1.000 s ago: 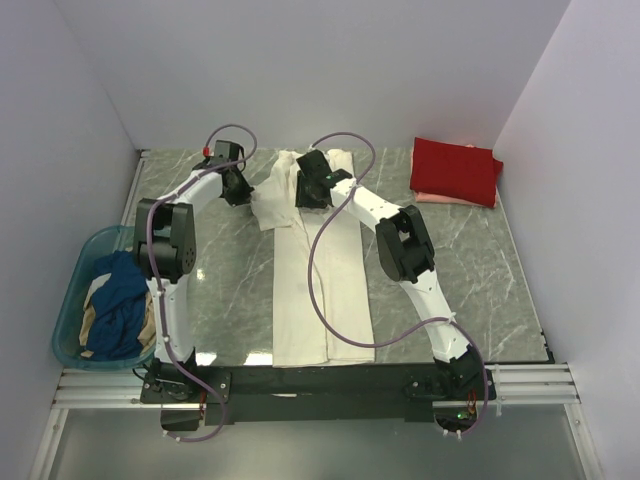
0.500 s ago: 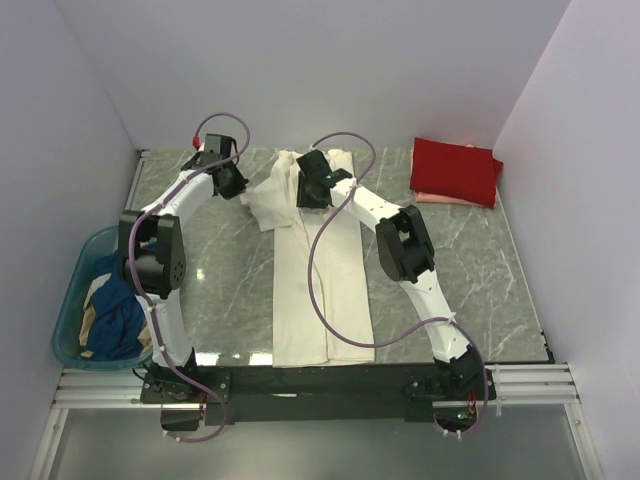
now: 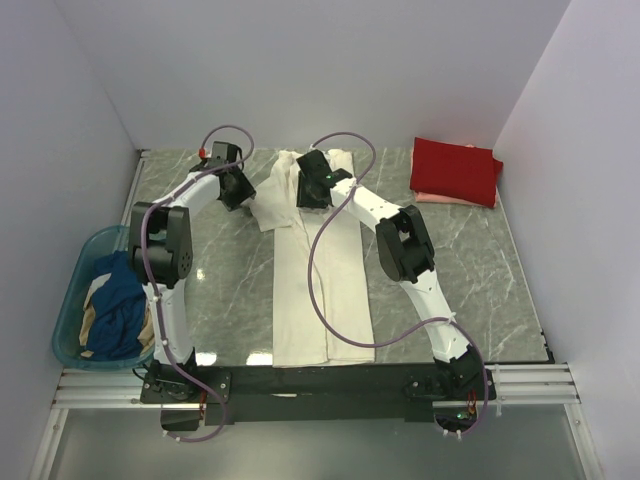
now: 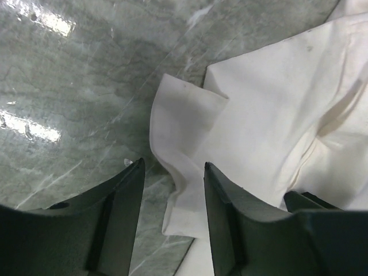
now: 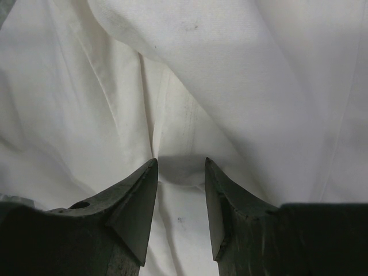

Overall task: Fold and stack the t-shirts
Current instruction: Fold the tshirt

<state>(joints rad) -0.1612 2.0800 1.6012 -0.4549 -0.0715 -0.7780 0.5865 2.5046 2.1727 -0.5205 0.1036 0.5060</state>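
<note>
A cream-white t-shirt (image 3: 320,280) lies as a long narrow strip down the middle of the table, its left sleeve (image 4: 184,123) rumpled and sticking out. My left gripper (image 3: 243,194) (image 4: 172,167) hovers low over that sleeve's edge, jaws open, and the cloth lies loose between them. Open as well, my right gripper (image 3: 313,190) (image 5: 180,162) stands on the shirt's upper part with cloth beneath and nothing pinched. A folded red t-shirt (image 3: 455,168) rests on a pale pink one (image 3: 440,197) at the back right.
A teal basket (image 3: 68,300) hangs off the table's left edge with a dark blue shirt (image 3: 118,300) and a tan one (image 3: 90,320) inside. White walls close in the back and both sides. Grey marble (image 3: 460,280) shows on either side of the strip.
The left gripper, shut a second ago, tugged the sleeve outward to the left, came back toward the shirt and opened, letting the sleeve go. The right arm stayed put.
</note>
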